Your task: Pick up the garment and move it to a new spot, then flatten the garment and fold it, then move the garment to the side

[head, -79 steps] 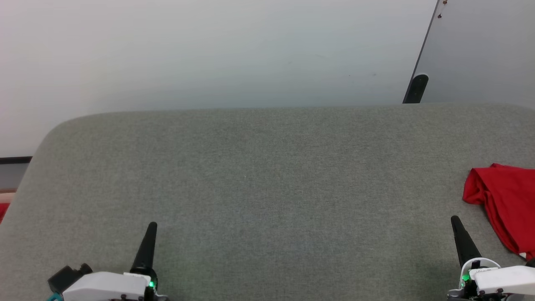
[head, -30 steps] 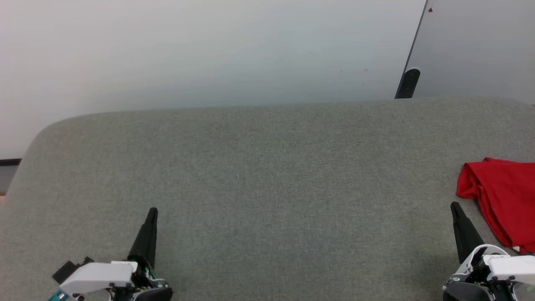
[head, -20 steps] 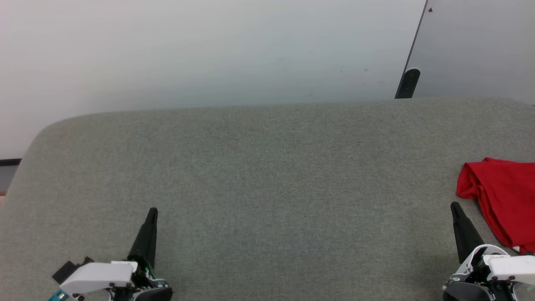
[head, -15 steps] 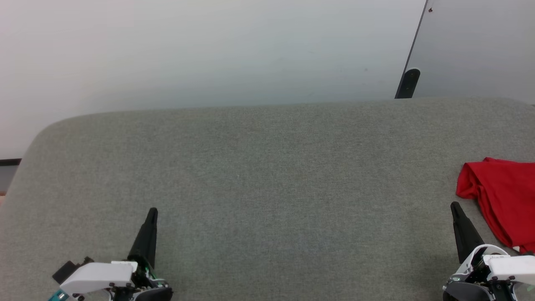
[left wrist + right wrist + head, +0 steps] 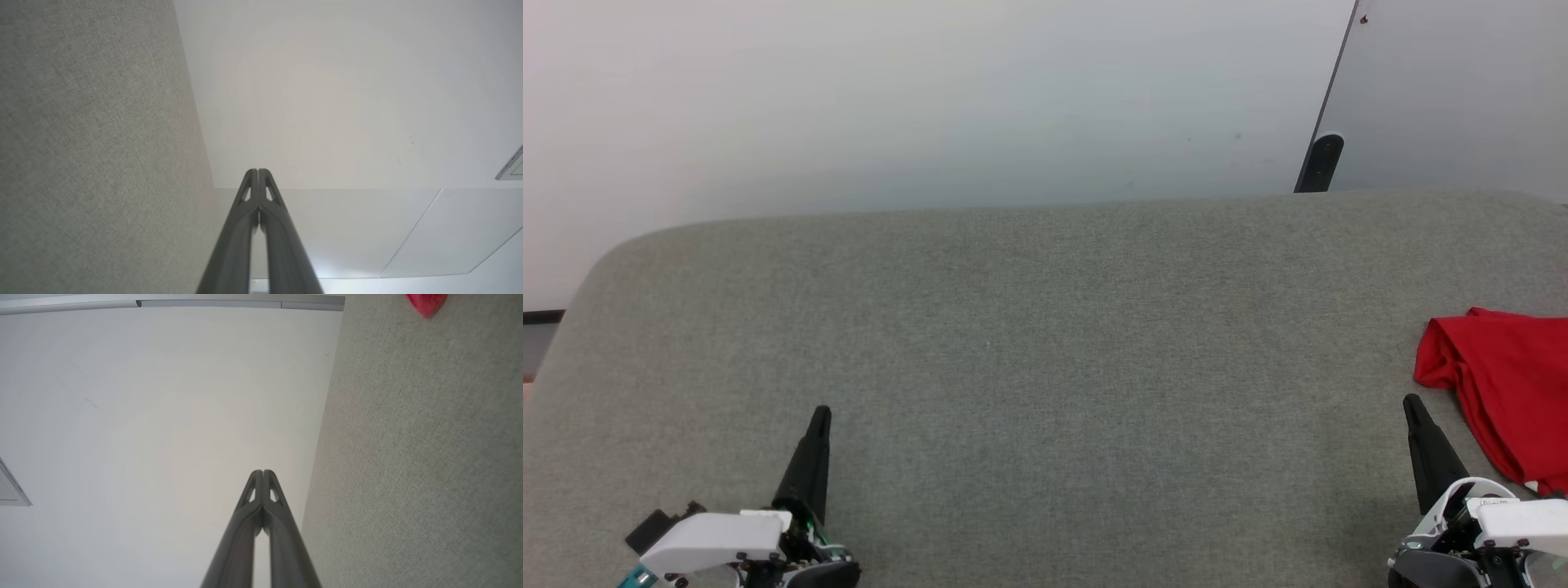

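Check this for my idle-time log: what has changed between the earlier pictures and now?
The head view shifted slightly at first, a camera move; nothing was grasped or released. The left gripper and right gripper stay shut, apart from the red garment lying on the grey surface.

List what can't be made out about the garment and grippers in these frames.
- Garment, head view: cut off by the right frame edge, so its full shape, any print and whether it is folded cannot be told.
- Garment, right wrist view: cut by the top edge to a blurred red tip.
- Left gripper and right gripper, head view: bodies cut by the bottom edge.
- Grey fabric surface, head view: its right end is out of frame.
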